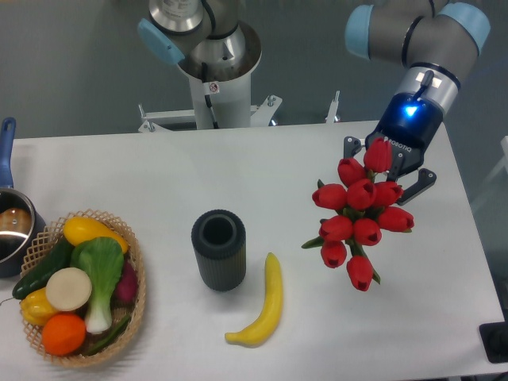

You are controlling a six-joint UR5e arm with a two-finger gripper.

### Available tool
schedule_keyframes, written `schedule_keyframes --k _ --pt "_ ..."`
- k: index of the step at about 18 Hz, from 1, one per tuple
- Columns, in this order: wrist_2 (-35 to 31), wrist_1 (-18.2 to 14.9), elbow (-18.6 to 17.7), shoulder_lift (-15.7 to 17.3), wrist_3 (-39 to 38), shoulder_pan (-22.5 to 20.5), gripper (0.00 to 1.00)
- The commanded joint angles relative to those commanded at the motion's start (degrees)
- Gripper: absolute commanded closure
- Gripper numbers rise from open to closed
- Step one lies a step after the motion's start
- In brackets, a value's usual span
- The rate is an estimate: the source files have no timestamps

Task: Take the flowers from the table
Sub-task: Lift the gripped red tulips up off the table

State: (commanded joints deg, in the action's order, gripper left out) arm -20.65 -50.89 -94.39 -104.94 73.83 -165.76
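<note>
The flowers [359, 218], a bunch of red tulip buds with green leaves, hang in the air over the right part of the white table [262, 171]. My gripper [390, 173] is shut on the stems at the top of the bunch. The buds hide most of the fingers and the stems. The bunch looks larger than things on the table, so it is lifted toward the camera.
A dark ribbed cylindrical vase [218, 248] stands at the table's middle, with a yellow banana [263, 305] just right of it. A wicker basket [135, 274] of vegetables sits at front left. A pot [12, 226] is at the left edge.
</note>
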Motion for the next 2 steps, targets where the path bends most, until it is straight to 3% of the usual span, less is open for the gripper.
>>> schedule_keyframes --k 2 --pt "0.1 0.0 0.0 0.4 -0.3 0.2 0.63"
